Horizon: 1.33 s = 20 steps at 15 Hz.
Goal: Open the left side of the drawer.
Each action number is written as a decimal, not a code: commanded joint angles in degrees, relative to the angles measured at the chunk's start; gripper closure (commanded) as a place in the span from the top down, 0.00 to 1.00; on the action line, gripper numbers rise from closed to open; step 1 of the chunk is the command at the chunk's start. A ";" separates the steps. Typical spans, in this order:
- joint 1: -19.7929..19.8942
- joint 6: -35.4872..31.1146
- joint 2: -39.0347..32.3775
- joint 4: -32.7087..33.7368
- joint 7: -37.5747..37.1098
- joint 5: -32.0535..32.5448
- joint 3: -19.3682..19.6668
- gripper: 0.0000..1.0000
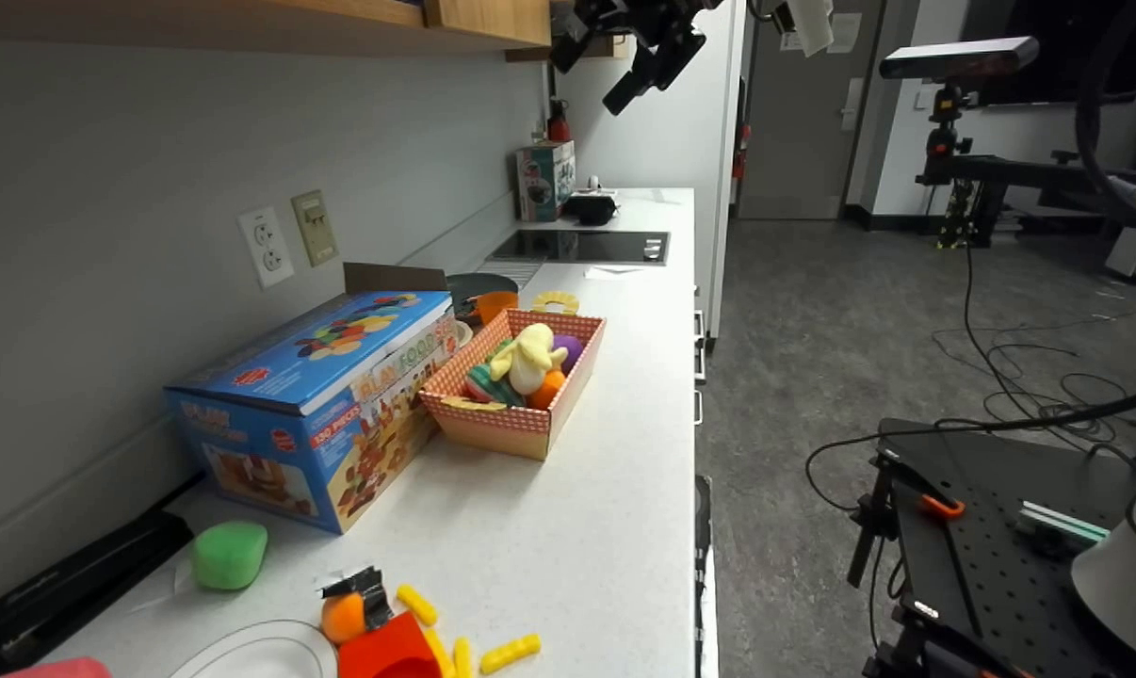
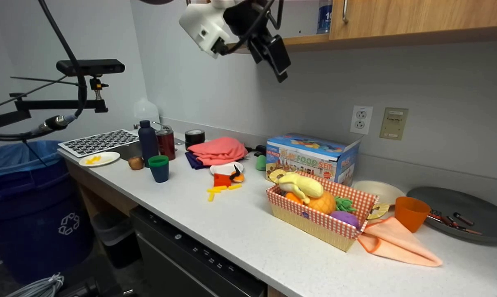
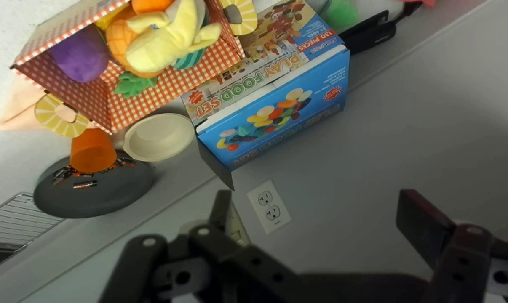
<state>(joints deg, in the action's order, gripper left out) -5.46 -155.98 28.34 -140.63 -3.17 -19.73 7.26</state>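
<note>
No drawer clearly shows beside the gripper. A wooden cabinet door (image 2: 421, 18) with a metal handle (image 2: 345, 11) looks closed on the wall cabinet above the counter. Left of it the cabinet is open and a blue-labelled bottle (image 2: 324, 17) shows inside. The door also shows at the top of an exterior view (image 1: 488, 19). Several small pull handles (image 1: 699, 365) run along the front below the counter. My gripper (image 3: 315, 206) is open and empty, its fingers wide apart, facing the grey wall. In both exterior views the gripper (image 1: 589, 83) (image 2: 275, 62) hangs high above the counter, near the cabinet's underside.
On the counter (image 2: 215, 218) stand a checked basket (image 2: 310, 231) of plush food, a blue play-food box (image 2: 302, 154), an orange cup (image 2: 411, 214), a dark pan (image 2: 471, 210), and bottles and cups. Camera mounts (image 1: 954, 61) stand beside the counter.
</note>
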 commanded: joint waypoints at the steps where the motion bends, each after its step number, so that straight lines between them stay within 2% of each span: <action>1: -0.76 5.34 -0.15 2.04 0.69 1.04 -2.30 1.00; 4: 1.51 12.67 3.72 1.19 -0.04 5.20 -4.94 1.00; 8: 1.77 20.13 11.17 -2.15 0.00 10.07 -9.17 1.00; 15: -2.36 26.98 23.71 -7.02 -3.07 10.36 -18.94 1.00; 20: -5.49 28.65 26.58 -7.06 -9.12 10.36 -25.11 1.00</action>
<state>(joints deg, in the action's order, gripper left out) -9.42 -129.05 52.08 -146.84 -9.12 -9.79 -16.05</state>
